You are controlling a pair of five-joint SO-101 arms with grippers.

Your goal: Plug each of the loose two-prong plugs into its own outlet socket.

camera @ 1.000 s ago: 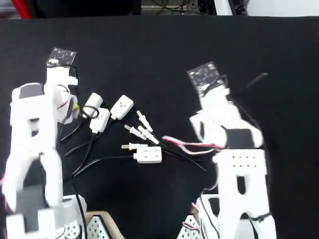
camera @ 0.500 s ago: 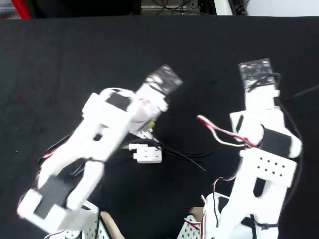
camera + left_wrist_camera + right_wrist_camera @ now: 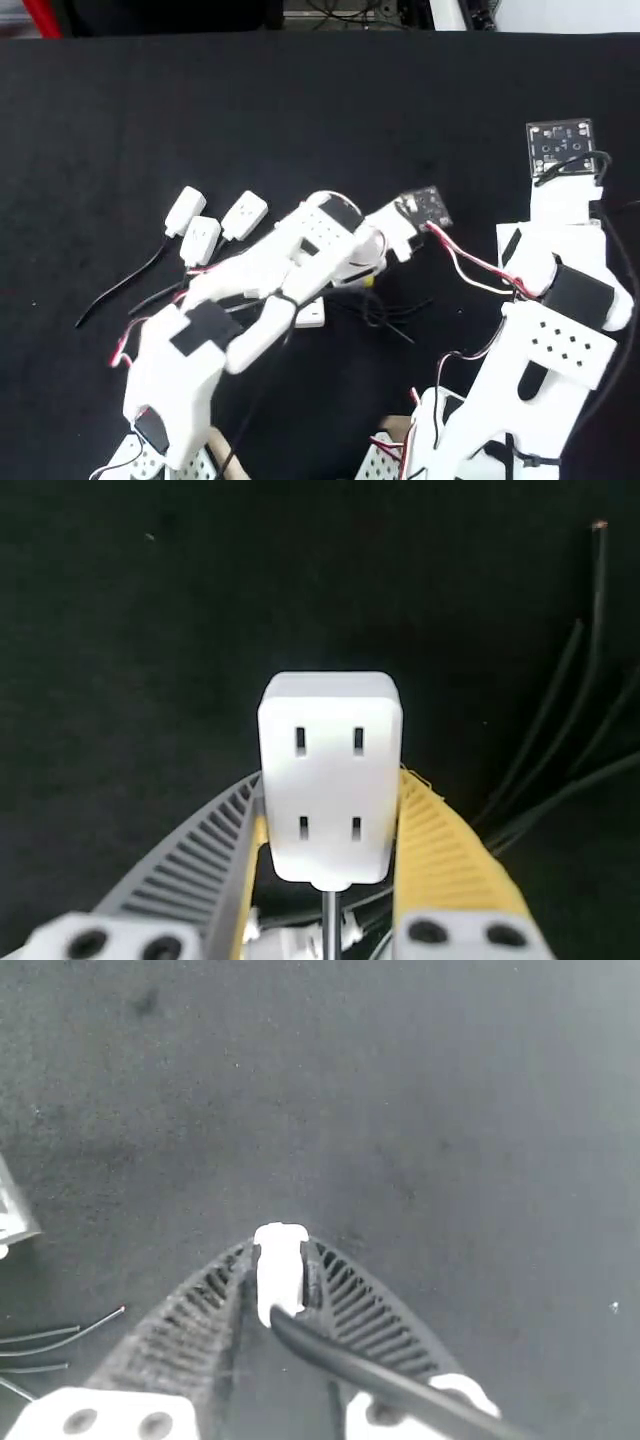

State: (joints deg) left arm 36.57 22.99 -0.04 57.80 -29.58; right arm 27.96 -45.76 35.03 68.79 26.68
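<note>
Right, both arms are loaded. The left tool (image 3: 330, 790) is clamped on a white outlet socket (image 3: 330, 720), gripped by its sides with the slotted face turned up toward the wrist camera. I'd say that leaves the slots free for a plug. The right tool (image 3: 280, 1250) pinches a white plug (image 3: 279, 1275), its black cord (image 3: 380, 1375) trailing back; the prongs are hidden, presumably pointing away. From above, the left arm (image 3: 260, 300) stretches over the middle of the desk (image 3: 300, 100), while the right arm (image 3: 560, 320) sits well to the right. Three spare sockets (image 3: 200, 238) lie together at the left. Lining prongs up with slots looks like the job ahead.
</note>
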